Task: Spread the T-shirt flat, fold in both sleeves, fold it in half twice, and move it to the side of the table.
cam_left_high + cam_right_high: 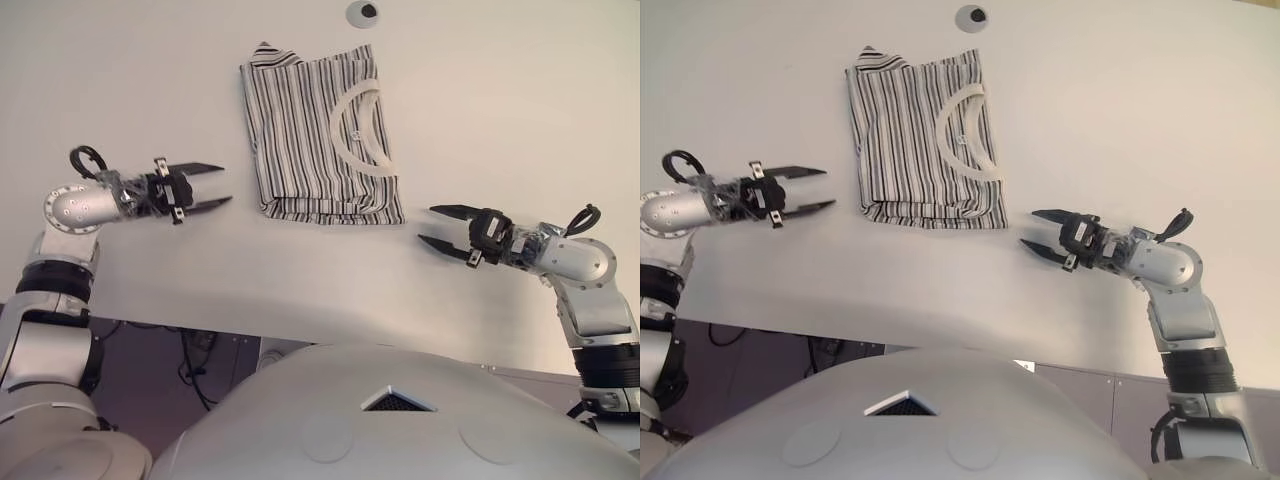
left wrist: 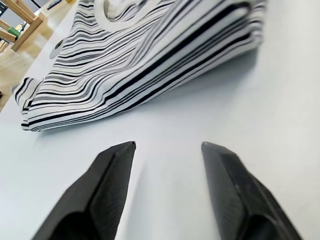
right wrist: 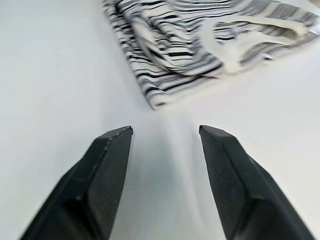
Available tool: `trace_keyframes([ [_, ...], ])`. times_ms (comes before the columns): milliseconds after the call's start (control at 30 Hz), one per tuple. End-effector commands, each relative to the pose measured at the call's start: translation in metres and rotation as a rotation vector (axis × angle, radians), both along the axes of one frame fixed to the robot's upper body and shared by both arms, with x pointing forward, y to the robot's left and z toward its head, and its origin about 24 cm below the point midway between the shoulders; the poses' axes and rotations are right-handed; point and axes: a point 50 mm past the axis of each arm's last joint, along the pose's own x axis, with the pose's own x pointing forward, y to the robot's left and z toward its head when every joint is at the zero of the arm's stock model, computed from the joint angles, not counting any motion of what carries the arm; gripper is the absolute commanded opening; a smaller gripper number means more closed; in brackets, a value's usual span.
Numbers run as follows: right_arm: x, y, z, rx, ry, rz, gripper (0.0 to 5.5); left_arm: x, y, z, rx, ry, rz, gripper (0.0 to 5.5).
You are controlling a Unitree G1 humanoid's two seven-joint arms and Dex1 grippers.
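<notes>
We find the T-shirt (image 1: 320, 135) folded into a compact striped bundle near the far edge of the tabletop (image 1: 520, 120), about midway along it. Our left gripper (image 1: 226, 184) and right gripper (image 1: 426, 224) flank it, each spread wide and holding nothing. To shift it sideways, we should probably pinch every layer at both near corners together, so the folds hold.

Bright, even light; a soft shadow (faint) under the T-shirt (image 2: 150, 65).
</notes>
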Motion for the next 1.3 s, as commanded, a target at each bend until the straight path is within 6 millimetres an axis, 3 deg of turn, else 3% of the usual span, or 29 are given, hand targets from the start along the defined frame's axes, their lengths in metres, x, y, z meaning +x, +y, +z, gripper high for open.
trace_keyframes([
  [33,0.003,0.013,-0.009,-0.096,-0.119,0.097,2.57,0.001,-0.025,-0.001,-0.011,-0.054,-0.093,2.43],
  [367,0.02,0.039,-0.022,-0.172,-0.232,0.215,2.57,0.015,-0.035,-0.004,-0.03,-0.048,-0.141,2.43],
  [600,0.028,0.049,-0.027,-0.155,-0.205,0.235,2.57,0.012,-0.03,-0.034,0.017,0.011,-0.088,2.43],
  [733,0.029,0.05,-0.03,-0.164,-0.19,0.254,1.9,0.002,-0.034,-0.046,0.022,0.036,-0.112,1.81],
  [867,0.03,0.053,-0.032,-0.168,-0.18,0.265,1.17,-0.008,-0.053,-0.053,-0.02,0.008,-0.204,1.19],
  [1067,0.034,0.055,-0.032,-0.171,-0.184,0.267,0.07,-0.029,-0.112,-0.055,-0.145,-0.068,-0.36,0.44],
  [1267,0.033,0.051,-0.03,-0.158,-0.167,0.258,0.0,-0.046,-0.153,-0.04,-0.147,-0.063,-0.393,0.03],
  [1300,0.033,0.049,-0.028,-0.153,-0.164,0.256,0.0,-0.045,-0.145,-0.04,-0.132,-0.057,-0.38,0.03],
])
